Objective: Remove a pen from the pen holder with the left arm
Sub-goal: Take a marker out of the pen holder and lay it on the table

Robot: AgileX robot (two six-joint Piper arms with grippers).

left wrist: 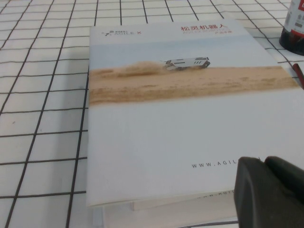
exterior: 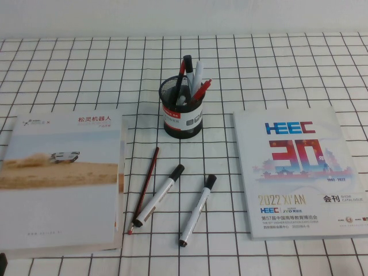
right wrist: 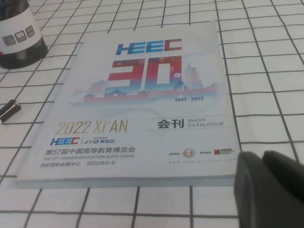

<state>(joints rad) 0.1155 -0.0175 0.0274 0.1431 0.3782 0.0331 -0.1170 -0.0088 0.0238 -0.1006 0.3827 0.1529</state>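
Left gripper (left wrist: pixel 264 166) clenched, pads pressed together on nothing, poised over the near edge of the sand-coloured brochure (exterior: pixel 60 178) at the lower left of the high view. Right gripper (right wrist: pixel 264 159) closed too and empty, by the near corner of the HEEC catalogue (exterior: pixel 302 169) at the right of that frame. Between the two booklets, lying loose on the checked table (exterior: pixel 69 63): a red pencil (exterior: pixel 145 188), a black-capped marker (exterior: pixel 160 195) just beside it, and a second marker (exterior: pixel 197 210) a little further right. Just above frame centre, upright: black mesh pen holder (exterior: pixel 181 115), well apart from both grippers, with pens (exterior: pixel 192 77) in red, black and white leaning inside.
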